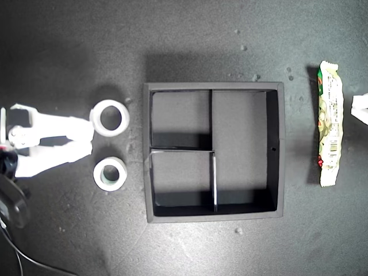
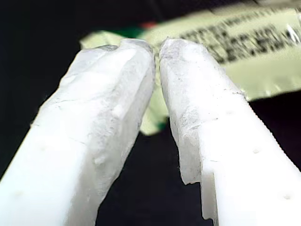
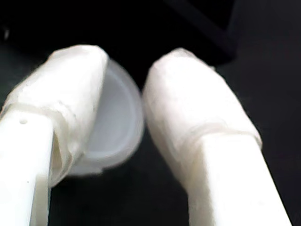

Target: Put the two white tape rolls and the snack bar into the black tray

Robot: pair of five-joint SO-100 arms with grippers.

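Note:
The black tray (image 1: 275, 150) sits in the middle of the exterior view with all its compartments bare. Two white tape rolls lie off its side toward the exterior view's left: the larger (image 1: 109, 118) and the smaller (image 1: 110, 173). My second gripper (image 1: 92, 141) points at the gap between them, jaws slightly open and holding nothing; one roll (image 3: 115, 122) shows just beyond a fingertip (image 3: 77, 70). The snack bar (image 1: 330, 123) lies lengthwise at the exterior view's right. My first gripper (image 2: 156, 47) is shut and empty, with the snack bar (image 2: 244, 47) just beyond it; only a white tip (image 1: 361, 108) of it shows in the exterior view.
Everything rests on a dark mat with small pale specks (image 1: 238, 230). The second arm's body and a black cable (image 1: 17, 253) fill the exterior view's lower left corner.

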